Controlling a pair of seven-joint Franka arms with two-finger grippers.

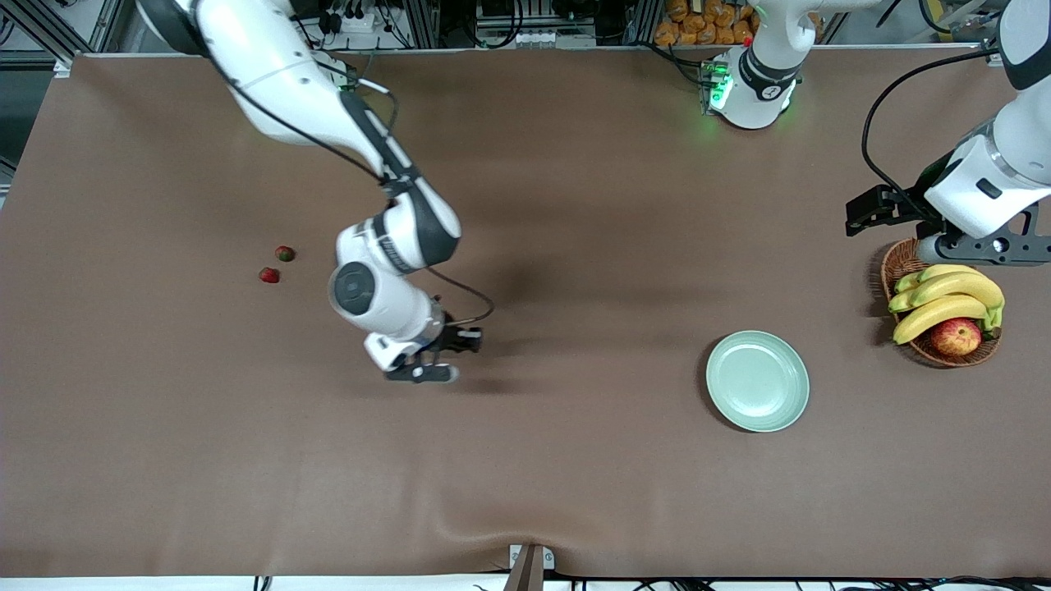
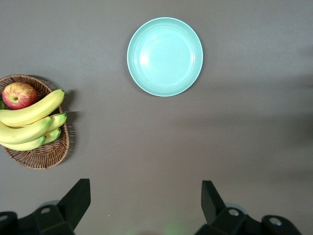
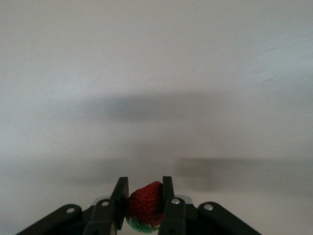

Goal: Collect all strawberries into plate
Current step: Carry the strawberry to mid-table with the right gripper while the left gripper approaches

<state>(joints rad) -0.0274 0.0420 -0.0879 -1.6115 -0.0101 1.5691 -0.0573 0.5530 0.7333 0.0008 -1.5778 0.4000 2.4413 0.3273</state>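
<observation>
A red strawberry (image 3: 145, 203) with a green top sits pinched between the fingers of my right gripper (image 3: 144, 188). That gripper (image 1: 447, 355) hangs shut on it over bare table near the middle. Two more strawberries (image 1: 284, 254) (image 1: 268, 275) lie close together on the mat toward the right arm's end. The pale mint plate (image 1: 757, 380) (image 2: 165, 56) lies empty toward the left arm's end. My left gripper (image 1: 928, 234) (image 2: 145, 188) waits open with nothing in it, up over the table beside the basket.
A brown wicker basket (image 1: 899, 263) (image 2: 44, 156) holds bananas (image 1: 944, 300) and a red-yellow apple (image 1: 955, 336), beside the plate at the left arm's end. The brown mat has a slight ridge at its front edge (image 1: 530, 538).
</observation>
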